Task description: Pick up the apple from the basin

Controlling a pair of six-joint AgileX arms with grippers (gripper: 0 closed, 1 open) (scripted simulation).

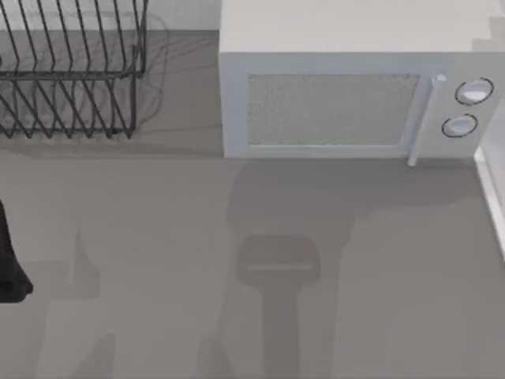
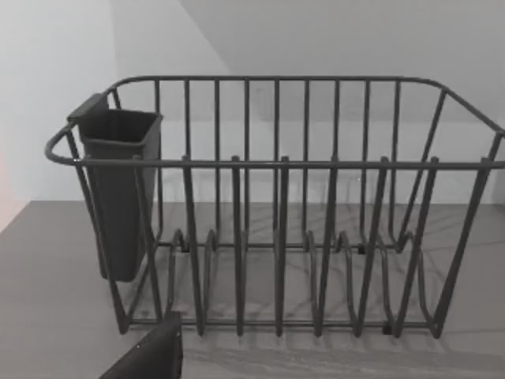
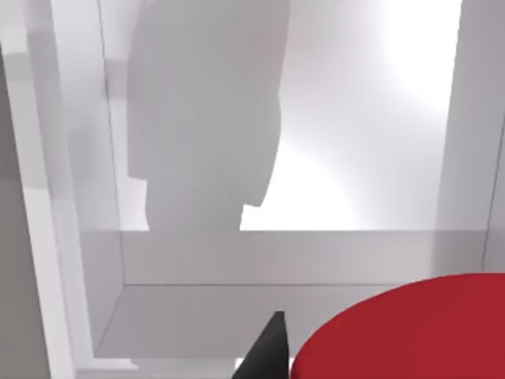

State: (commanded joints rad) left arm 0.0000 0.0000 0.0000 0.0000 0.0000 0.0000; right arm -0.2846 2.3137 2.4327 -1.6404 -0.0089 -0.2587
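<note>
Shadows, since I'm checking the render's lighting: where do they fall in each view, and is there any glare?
Top view: soft arm-shaped shadows on the table before the microwave. Left wrist view: faint rack shadows on the tabletop. Right wrist view: a dark shadow and a bright glare patch on the basin wall, above the apple.

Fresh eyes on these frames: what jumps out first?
The smooth bright-red apple looms large in the right wrist view, inside a pale white basin. In the top view, a white microwave with two round knobs sits at the back right, with a dark wire dish rack at the back left.
</note>
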